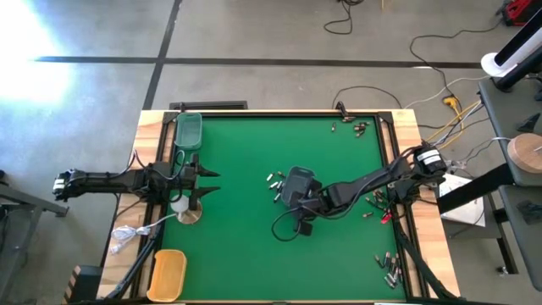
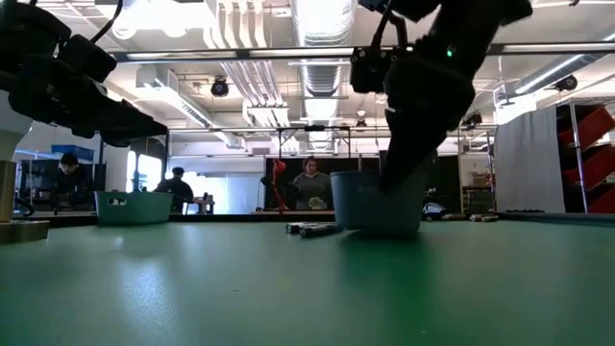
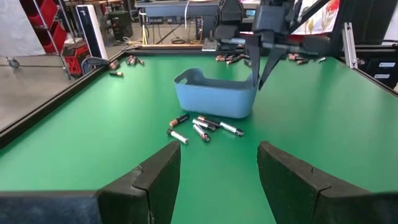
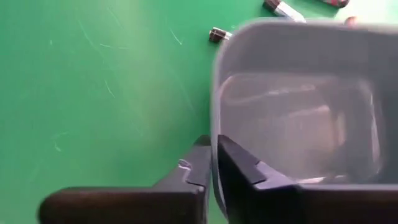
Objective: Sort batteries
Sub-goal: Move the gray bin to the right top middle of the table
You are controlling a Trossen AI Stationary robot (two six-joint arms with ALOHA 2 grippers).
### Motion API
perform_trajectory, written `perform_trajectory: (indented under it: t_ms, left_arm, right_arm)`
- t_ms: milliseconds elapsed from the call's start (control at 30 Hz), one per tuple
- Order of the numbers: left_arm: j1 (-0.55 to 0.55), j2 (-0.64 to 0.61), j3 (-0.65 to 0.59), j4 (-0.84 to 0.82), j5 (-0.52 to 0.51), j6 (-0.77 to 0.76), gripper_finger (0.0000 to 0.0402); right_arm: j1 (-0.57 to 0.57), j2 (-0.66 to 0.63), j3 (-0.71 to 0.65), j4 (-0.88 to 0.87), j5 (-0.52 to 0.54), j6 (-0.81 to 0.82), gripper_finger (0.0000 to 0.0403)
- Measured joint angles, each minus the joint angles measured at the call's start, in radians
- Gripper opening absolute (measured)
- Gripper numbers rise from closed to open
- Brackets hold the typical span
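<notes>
Table [image 1: 254,254] first: green felt inside a wooden frame carries everything I work with. My two arms come next, the left one parked at the left edge, the right one reaching in to the middle. Trays follow: a green tray [image 1: 189,130] and a yellow tray [image 1: 168,273] wait near the left side, probably as bins for sorted sizes, while the grey-blue tray [image 3: 214,96] sits mid-table just beside a loose cluster, handy for loading. My right gripper [image 4: 214,163] is pinched tight on that tray's near wall, one finger inside, one outside, so I judge I am set to shift or tip it. My left gripper [image 3: 214,165] hangs wide apart, holding nothing, aimed across the felt at the tray. Smallest are the batteries [image 3: 202,127]: one bunch lies on the felt close against the grey-blue tray, with others scattered well apart by the far corner, the right edge and the near right corner.
</notes>
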Motion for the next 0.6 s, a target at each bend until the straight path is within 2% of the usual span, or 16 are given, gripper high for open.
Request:
perform_trajectory:
  t_ms: [100,233,333,600]
  left_arm:
    - [0.0,0.0,0.0,0.001,0.0,0.0,0.0191]
    - [0.0,0.001,0.0,0.0,0.0,0.0,0.0191]
    - [0.0,0.001,0.0,0.001,0.0,0.0,0.0191]
    - [0.0,0.002,0.0,0.001,0.0,0.0,0.0191]
  right_arm:
    - [0.0,-0.02,0.081,-0.156,0.026,0.02,0.0011]
    - [-0.006,-0.038,0.198,-0.291,0.165,-0.007,0.001]
    - [-0.036,-0.038,0.25,-0.286,0.25,-0.105,0.0009]
    - [-0.217,0.006,0.234,-0.142,0.253,-0.498,0.0009]
